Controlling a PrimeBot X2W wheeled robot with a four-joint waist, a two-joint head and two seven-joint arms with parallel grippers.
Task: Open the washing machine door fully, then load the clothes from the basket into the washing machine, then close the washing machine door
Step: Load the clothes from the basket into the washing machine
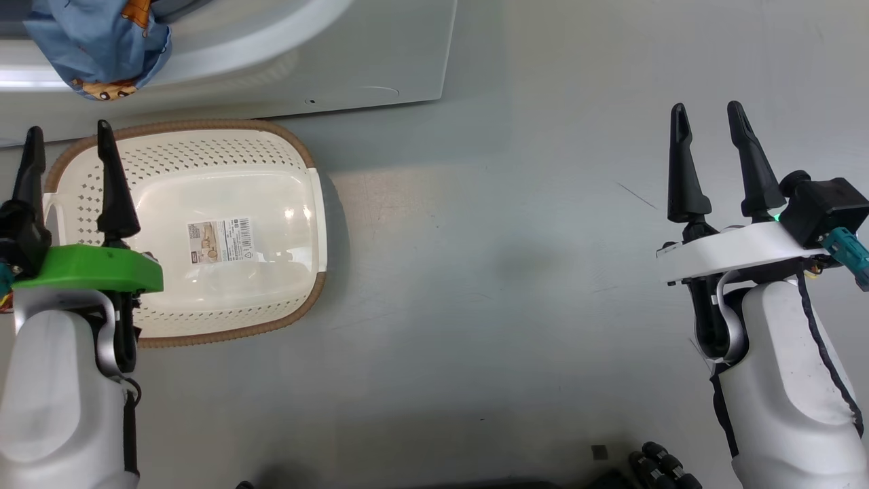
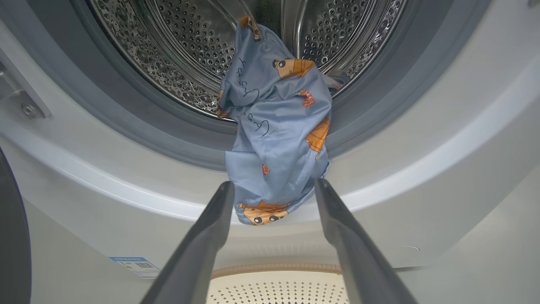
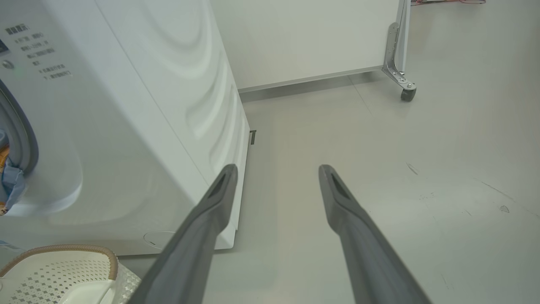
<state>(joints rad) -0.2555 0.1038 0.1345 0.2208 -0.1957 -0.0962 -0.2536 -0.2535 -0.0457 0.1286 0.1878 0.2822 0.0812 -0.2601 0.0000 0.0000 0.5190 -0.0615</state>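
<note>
though near left hand [image 2: 274, 182], clothes [image 2: 276, 122] apart

White forearms [image 1: 787, 387], green collar [image 1: 88, 268], black tool fingers [image 1: 682, 173]

Blue printed clothes [image 2: 274, 139] draped over gasket lip, part in steel drum, part hanging out. White washer [image 2: 443, 147] open. Cream basket [image 1: 204, 153] on floor just before it.

Printed label [image 1: 219, 240] on basket [image 1: 204, 153] floor, QR sticker [image 2: 137, 265] and Chinese print [image 3: 40, 52] on washing machine [image 3: 126, 139], none legible
</note>
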